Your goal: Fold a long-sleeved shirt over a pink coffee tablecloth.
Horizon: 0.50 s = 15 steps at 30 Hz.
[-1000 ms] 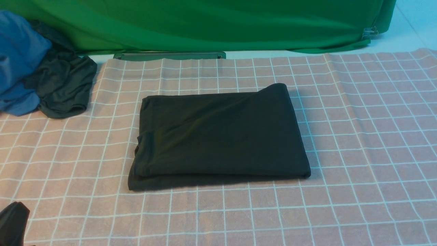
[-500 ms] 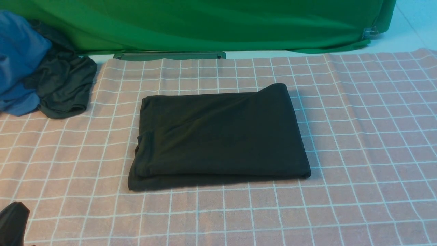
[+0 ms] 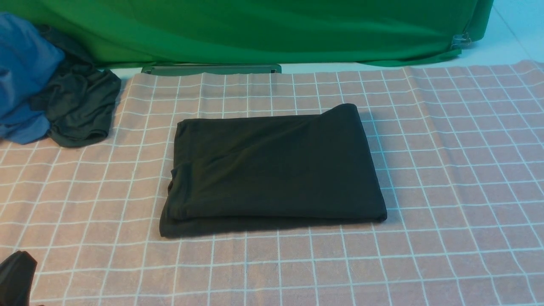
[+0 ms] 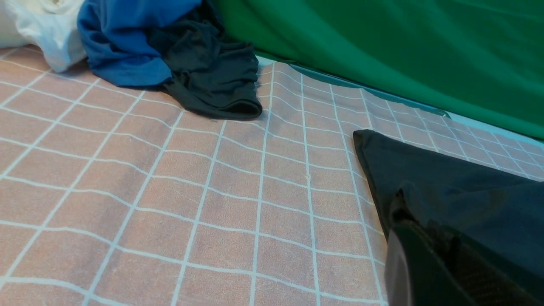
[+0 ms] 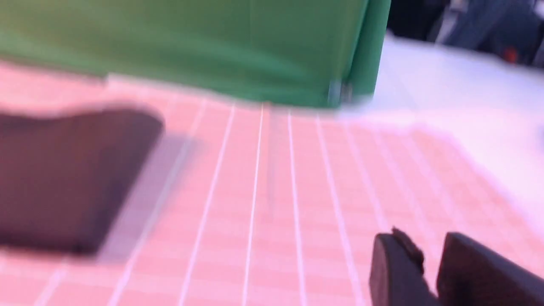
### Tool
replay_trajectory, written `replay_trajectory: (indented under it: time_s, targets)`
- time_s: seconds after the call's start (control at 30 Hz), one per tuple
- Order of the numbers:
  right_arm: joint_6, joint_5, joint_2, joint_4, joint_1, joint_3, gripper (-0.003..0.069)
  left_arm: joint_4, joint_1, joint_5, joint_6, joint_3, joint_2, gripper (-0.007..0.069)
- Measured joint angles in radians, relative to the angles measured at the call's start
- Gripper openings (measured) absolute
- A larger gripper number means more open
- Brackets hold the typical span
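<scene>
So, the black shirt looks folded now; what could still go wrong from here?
1. The long-sleeved shirt's near left corner shows offset layers, so a nudge could perhaps open the fold.
2. The left end effector sits shut, well to the left of that corner; moving in, it might drag the fabric.
3. The right wrist view is blurred, suggesting motion; the right end effector could snag the pink coffee tablecloth.

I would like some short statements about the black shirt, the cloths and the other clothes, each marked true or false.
1. The long-sleeved shirt lies folded into a rectangle. True.
2. It rests on the green cloth. False: it rests on the pink coffee tablecloth.
3. A blue garment lies at the far left. True.
4. The right gripper holds the shirt. False: it is apart from it, over bare tablecloth.
5. The dark grey-green garment lies on the shirt. False: they are apart.
</scene>
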State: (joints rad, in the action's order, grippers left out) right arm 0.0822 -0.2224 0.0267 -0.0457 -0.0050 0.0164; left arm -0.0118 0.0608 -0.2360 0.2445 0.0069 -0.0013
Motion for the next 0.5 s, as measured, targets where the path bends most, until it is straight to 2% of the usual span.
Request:
replay_trajectory:
  time_s: [0.5]
  targets:
    - [0.000,-0.039,-0.027,0.001,0.015,-0.024,0.0217,0.000,0.000,0.000,0.000,0.000,-0.001,0.0013]
